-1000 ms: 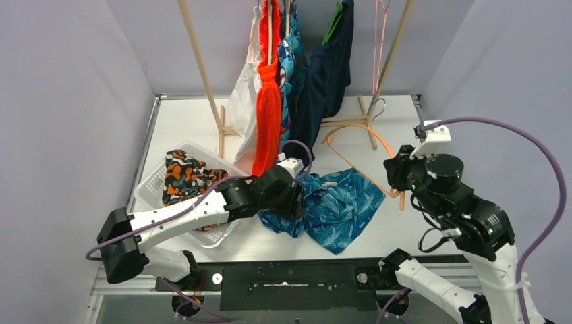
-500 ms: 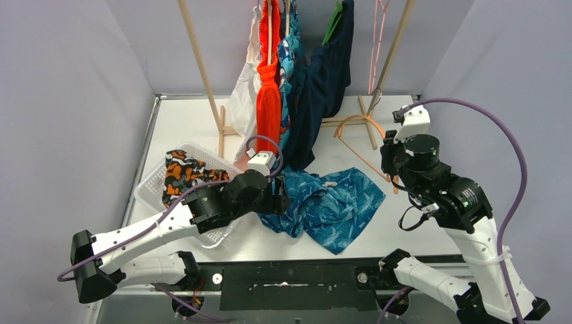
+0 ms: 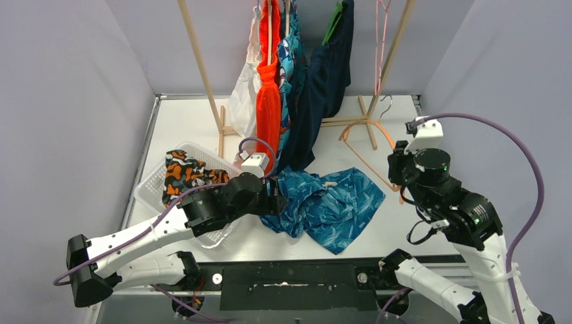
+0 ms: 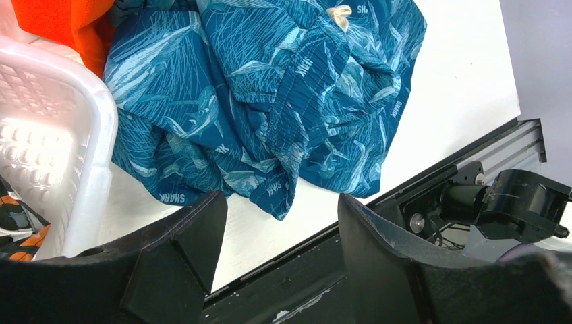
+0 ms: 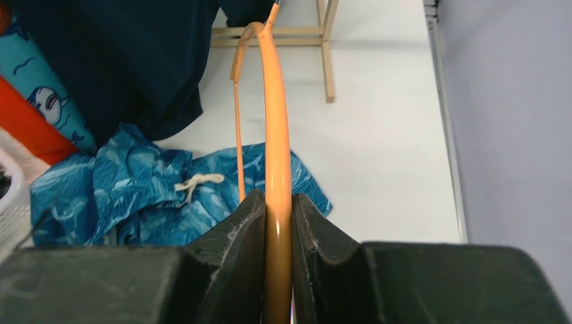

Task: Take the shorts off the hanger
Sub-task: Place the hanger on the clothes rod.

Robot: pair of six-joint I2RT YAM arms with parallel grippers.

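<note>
Pulled back leftward, the left gripper (image 4: 280, 226) hangs open, empty, over the blue shark-print shorts (image 4: 256, 101). The right gripper (image 5: 278, 216) pinches the orange hanger (image 5: 276, 121).

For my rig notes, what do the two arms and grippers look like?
The left arm and right arm have white links, rounded black joints and a trailing purple cable. A white camera block tops each wrist. The left gripper and right gripper have chunky matte black fingers.

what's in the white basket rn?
Orange-black-white camouflage shorts lie in the white basket. The left arm covers the basket's near side, so anything there is hidden.
</note>
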